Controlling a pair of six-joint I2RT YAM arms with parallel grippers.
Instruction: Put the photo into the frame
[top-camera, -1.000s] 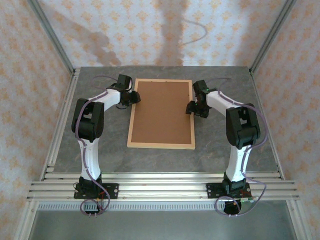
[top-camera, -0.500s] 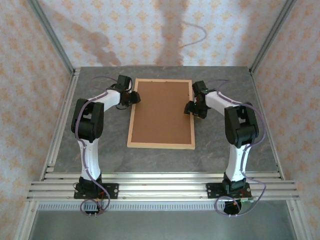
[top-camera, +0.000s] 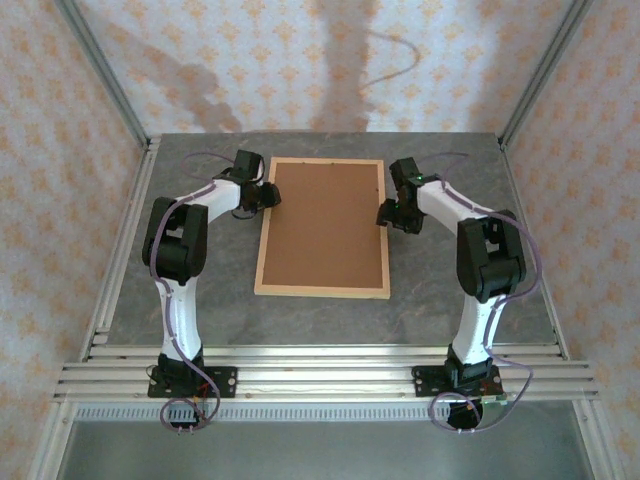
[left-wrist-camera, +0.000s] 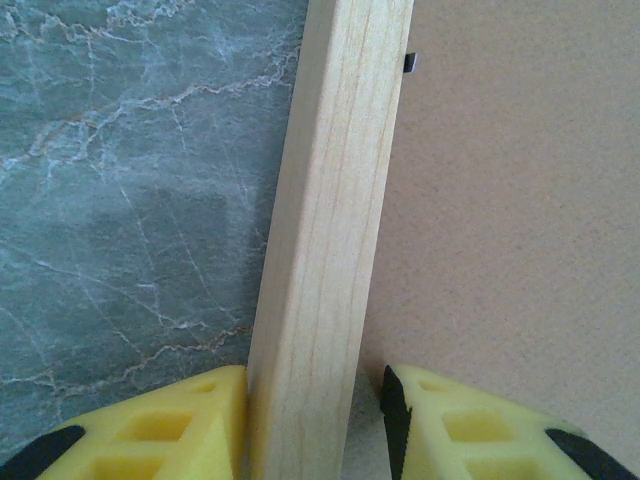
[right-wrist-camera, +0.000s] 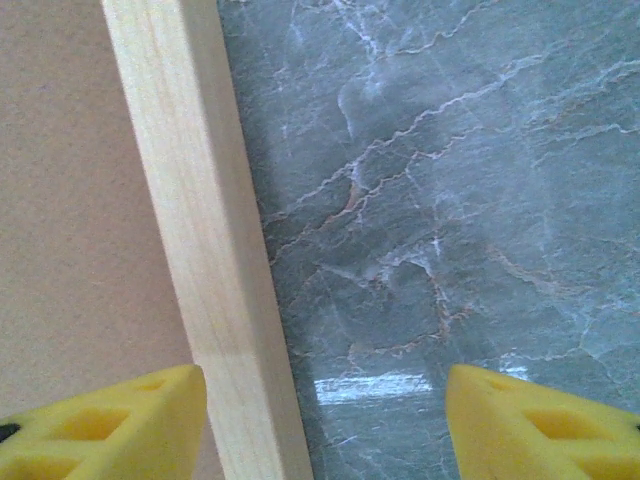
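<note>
The frame (top-camera: 322, 292) lies flat in the middle of the grey marbled tabletop (top-camera: 450, 300), its long sides running away from the arm bases, back side up, with the brown backing board (top-camera: 322, 225) filling it from rail to rail

The left claw (top-camera: 270, 195) sits at the frame's left rail, near the far corner. From the left wrist, its yellow fingers straddle the pale wooden rail: the finger (left-wrist-camera: 170, 425) on the tabletop side lies against the wood, and the finger (left-wrist-camera: 460, 420) over the backing board stands just beside the inner edge, with a thin shadowed sliver between. Whether this claw truly pinches the rail I cannot tell. A small dark tab (left-wrist-camera: 411, 62) sticks out from the rail's inner edge onto the board, farther along

The right claw (top-camera: 383, 214) is at the right rail, a little past the middle of its length. It stands wide open: one finger (right-wrist-camera: 110, 420) is over the backing board, close to the rail's inner edge, the other (right-wrist-camera: 540, 420) is over bare tabletop, well apart from the wood
</note>
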